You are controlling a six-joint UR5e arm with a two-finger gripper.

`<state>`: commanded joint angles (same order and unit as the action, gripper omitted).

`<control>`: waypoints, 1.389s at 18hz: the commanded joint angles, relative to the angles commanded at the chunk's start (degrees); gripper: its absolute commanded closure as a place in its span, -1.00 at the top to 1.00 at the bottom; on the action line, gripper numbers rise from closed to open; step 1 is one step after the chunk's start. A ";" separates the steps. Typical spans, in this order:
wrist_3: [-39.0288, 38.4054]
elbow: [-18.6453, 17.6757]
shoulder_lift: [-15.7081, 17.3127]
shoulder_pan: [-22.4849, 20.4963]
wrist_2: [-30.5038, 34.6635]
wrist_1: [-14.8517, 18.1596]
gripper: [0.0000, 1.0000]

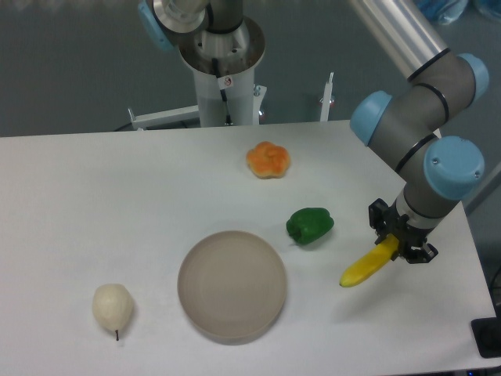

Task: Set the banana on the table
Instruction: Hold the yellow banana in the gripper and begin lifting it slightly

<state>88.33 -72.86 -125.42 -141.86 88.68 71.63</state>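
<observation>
A slim bright yellow banana (366, 266) hangs tilted at the right side of the white table (94, 204), its lower tip pointing left and down. My gripper (401, 244) is shut on the banana's upper end, its black fingers on either side of the fruit. A faint shadow lies on the table below the banana; whether the lower tip touches the surface I cannot tell.
A green pepper (310, 225) lies just left of the banana. A round grey-beige plate (232, 284) sits at the front centre, a pale pear (112, 307) at the front left, an orange pumpkin-like fruit (268, 160) further back. The table's right edge runs close to the gripper.
</observation>
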 joint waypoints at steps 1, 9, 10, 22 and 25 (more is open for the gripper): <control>0.00 0.00 0.00 0.09 0.00 0.00 -0.96; -0.70 0.00 -0.35 0.26 0.00 0.00 -0.95; -0.70 0.00 -0.44 0.26 0.00 -0.09 -0.95; 0.52 -8.70 0.53 0.26 3.25 -8.87 -0.93; 4.12 -11.33 2.19 -0.17 3.52 -9.05 -0.93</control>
<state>92.45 -84.19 -123.23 -142.03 92.20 62.58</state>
